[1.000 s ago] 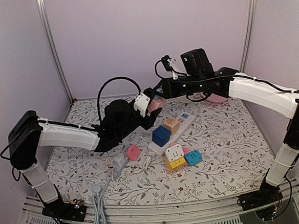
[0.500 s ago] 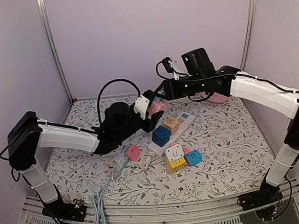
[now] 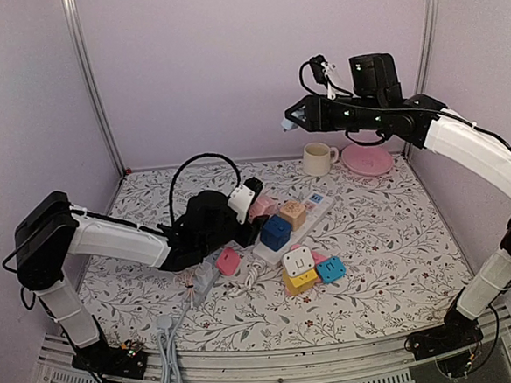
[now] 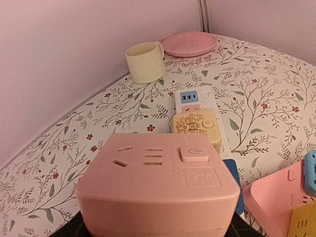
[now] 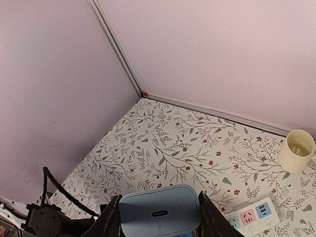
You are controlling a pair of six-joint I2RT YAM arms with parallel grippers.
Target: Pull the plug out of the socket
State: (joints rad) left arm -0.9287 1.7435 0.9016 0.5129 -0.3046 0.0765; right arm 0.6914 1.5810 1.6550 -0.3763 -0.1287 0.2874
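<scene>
My left gripper (image 3: 253, 206) is shut on a pink cube socket (image 3: 261, 209), low over the table beside the power strip. In the left wrist view the socket (image 4: 157, 182) fills the lower frame, its slots empty, and my gripper (image 4: 157, 219) is mostly hidden behind it. My right gripper (image 3: 291, 121) is raised high above the table, well apart from the socket, and shut on a light blue plug (image 3: 287, 125). In the right wrist view the plug (image 5: 159, 211) sits between my black fingers (image 5: 109, 221), its USB port facing the camera.
A white power strip (image 3: 314, 214) carries a tan cube (image 3: 292, 213) and a blue cube (image 3: 275, 232). A white-and-yellow cube (image 3: 299, 268), a cyan cube (image 3: 330, 269), a small pink adapter (image 3: 228, 262) and a grey adapter (image 3: 205, 278) lie nearby. A cup (image 3: 317, 158) and pink plate (image 3: 367, 159) stand at the back.
My right gripper has pulled the blue plug out of the pink socket and risen up and to the right. My left gripper has lowered the socket toward the table.
</scene>
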